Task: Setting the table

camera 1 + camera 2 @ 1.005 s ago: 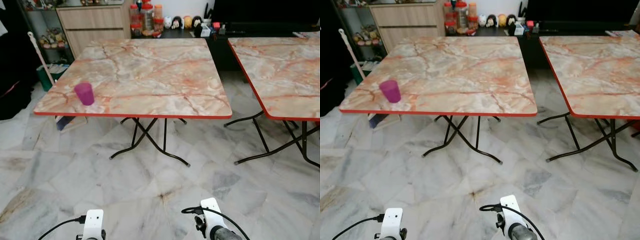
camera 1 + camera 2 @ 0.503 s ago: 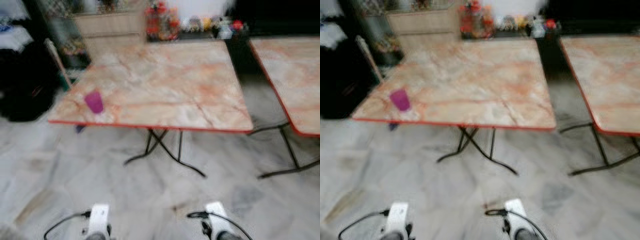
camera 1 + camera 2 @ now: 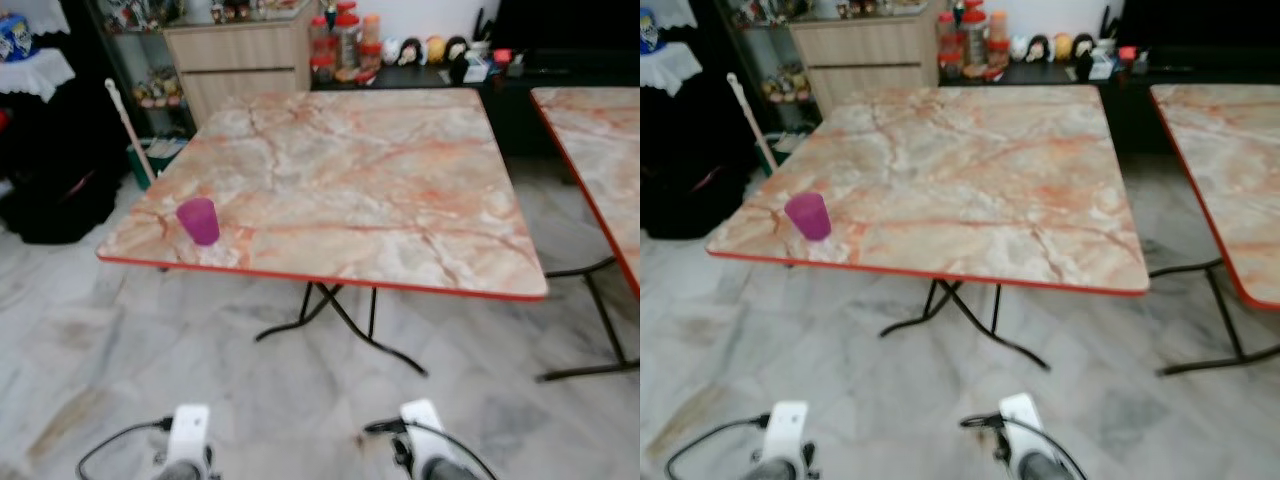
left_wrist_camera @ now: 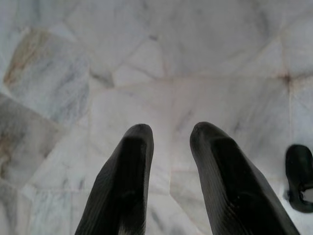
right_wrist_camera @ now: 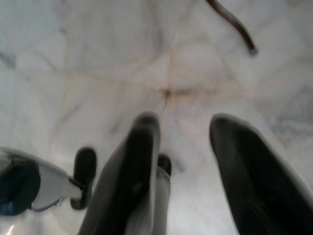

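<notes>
Your left hand [image 4: 168, 134] and right hand [image 5: 186, 127] are both hanging low, pointing downward, each with its two black fingers parted and holding nothing.

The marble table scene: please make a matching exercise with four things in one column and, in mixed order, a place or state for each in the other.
Things:
1. purple cup
2. jars
3. left tool
4. second table

Places or states:
A. open, above the marble floor
B. at the robot's right, partly cut off by the picture edge
C. on the near table, close to its front left corner
D. on the dark cabinet behind the table

Pairs: 1-C, 2-D, 3-A, 4-B
</notes>
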Tool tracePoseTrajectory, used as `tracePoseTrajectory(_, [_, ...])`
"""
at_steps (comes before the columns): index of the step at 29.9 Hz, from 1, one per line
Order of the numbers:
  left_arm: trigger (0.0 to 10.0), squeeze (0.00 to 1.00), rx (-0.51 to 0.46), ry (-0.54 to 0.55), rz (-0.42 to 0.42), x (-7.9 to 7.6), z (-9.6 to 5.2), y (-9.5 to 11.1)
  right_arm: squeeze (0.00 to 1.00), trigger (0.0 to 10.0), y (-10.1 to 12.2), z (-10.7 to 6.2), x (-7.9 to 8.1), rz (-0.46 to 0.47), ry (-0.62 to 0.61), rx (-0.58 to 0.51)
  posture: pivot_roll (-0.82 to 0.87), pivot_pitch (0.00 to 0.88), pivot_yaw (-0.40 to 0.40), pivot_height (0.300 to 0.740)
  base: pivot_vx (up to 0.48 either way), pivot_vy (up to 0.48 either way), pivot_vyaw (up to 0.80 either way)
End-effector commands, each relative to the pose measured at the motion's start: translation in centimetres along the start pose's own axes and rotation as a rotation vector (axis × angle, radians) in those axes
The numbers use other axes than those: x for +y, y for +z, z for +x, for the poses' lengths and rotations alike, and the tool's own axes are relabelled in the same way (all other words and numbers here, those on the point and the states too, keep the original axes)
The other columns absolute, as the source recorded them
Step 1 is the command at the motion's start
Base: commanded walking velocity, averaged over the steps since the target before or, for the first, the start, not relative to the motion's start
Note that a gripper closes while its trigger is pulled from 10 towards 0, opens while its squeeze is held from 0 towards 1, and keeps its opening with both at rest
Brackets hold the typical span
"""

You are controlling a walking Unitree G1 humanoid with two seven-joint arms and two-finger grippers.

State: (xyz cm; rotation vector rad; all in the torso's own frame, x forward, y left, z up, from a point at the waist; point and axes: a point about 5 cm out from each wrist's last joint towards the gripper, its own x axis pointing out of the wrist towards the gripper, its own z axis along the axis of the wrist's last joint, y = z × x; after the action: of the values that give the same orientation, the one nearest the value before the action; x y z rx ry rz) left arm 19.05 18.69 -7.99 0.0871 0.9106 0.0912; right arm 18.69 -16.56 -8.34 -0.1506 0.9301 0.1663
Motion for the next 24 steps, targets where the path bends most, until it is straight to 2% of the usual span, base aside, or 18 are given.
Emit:
tracePoseTrajectory(1, [10.0, 0.0, 0.008, 0.03, 0.031, 1.34, 0.01, -0.02, 0.0, 10.0, 1.08, 0.29, 1.17, 0.007, 0.03, -0.031, -0.15, 0.0, 0.072, 0.74, 0.371, 0.0, 0.0])
tracePoseTrajectory(5, [10.0, 0.0, 0.015, 0.029, 0.034, 1.41, 0.0, -0.11, 0.0, 10.0, 0.95, 0.28, 1.21, 0.013, 0.034, -0.024, -0.15, 0.0, 0.075, 0.74, 0.332, 0.311, 0.0])
tracePoseTrajectory(11, [10.0, 0.0, 0.019, 0.029, 0.036, 1.46, 0.0, -0.12, 0.0, 10.0, 0.8, 0.28, 1.28, 0.046, 0.034, -0.014, -0.15, 0.0, 0.079, 0.74, 0.0, 0.434, 0.0])
tracePoseTrajectory(17, [10.0, 0.0, 0.012, 0.026, 0.038, 1.48, 0.03, 0.07, 0.0, 10.0, 0.68, 0.3, 1.36, 0.055, 0.026, 0.003, -0.15, 0.0, 0.08, 0.74, 0.0, 0.441, -0.66])
tracePoseTrajectory(24, [10.0, 0.0, 0.013, 0.027, 0.032, 1.4, 0.03, 0.03, 0.0, 10.0, 0.63, 0.28, 1.22, 0.061, 0.008, -0.003, -0.15, 0.0, 0.078, 0.74, 0.0, 0.447, 0.0])
